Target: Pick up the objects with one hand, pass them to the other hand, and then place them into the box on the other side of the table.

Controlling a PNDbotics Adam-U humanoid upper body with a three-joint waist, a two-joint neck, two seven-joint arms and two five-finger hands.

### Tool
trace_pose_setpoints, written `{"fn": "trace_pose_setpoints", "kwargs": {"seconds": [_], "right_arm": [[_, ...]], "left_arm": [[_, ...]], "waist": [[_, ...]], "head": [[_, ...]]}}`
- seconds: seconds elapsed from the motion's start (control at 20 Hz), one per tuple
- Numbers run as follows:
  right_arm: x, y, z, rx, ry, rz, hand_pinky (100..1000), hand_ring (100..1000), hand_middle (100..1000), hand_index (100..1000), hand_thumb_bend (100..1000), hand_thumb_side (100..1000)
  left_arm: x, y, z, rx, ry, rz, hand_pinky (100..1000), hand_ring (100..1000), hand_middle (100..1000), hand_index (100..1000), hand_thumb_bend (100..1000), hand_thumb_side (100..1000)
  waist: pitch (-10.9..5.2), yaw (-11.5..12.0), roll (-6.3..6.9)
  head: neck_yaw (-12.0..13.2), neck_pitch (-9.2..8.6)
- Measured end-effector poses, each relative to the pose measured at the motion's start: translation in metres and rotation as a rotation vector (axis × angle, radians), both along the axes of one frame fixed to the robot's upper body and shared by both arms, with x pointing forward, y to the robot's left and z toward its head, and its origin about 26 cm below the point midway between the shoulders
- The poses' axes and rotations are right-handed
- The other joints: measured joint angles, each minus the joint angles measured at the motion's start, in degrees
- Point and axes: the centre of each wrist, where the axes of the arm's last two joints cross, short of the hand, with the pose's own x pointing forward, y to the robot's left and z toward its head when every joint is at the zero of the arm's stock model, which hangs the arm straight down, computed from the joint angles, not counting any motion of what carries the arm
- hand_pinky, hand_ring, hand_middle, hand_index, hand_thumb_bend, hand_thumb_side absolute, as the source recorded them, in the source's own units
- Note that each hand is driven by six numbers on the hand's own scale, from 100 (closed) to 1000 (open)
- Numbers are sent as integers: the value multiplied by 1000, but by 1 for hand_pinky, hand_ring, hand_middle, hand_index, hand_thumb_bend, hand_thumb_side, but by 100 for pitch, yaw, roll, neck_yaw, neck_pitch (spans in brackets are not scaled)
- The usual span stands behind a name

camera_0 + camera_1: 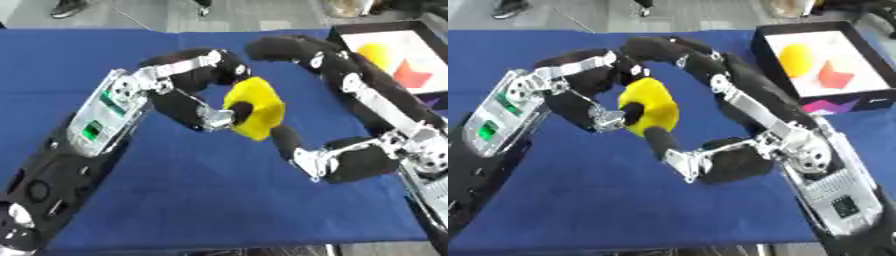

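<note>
blue table: both hands around yellow block; box far right.

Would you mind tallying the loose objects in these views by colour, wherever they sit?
Yellow: 2, the yellow block held between the left hand and right hand, and the yellow object in the box.
Red-orange: 1, the red-orange piece in the box.
Total: 3
</note>
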Motion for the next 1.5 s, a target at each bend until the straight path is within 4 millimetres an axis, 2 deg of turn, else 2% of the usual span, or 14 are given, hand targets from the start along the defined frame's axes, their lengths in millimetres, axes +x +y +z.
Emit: {"fn": "trace_pose_setpoints", "kwargs": {"seconds": [0.6,1.5], "right_arm": [[-1,0,-3,18,23,1,793,770,745,929,100,243],[-3,-1,-4,-24,-58,-40,809,793,791,947,100,229]], "left_arm": [[-7,-1,9,-11,-31,-75,785,521,430,543,159,268],[-10,-7,20,-15,-35,-124,787,522,431,545,154,267]], "waist": [[0,2,-4],[0,2,0]], "head": [[-2,0],[-83,0]]}}
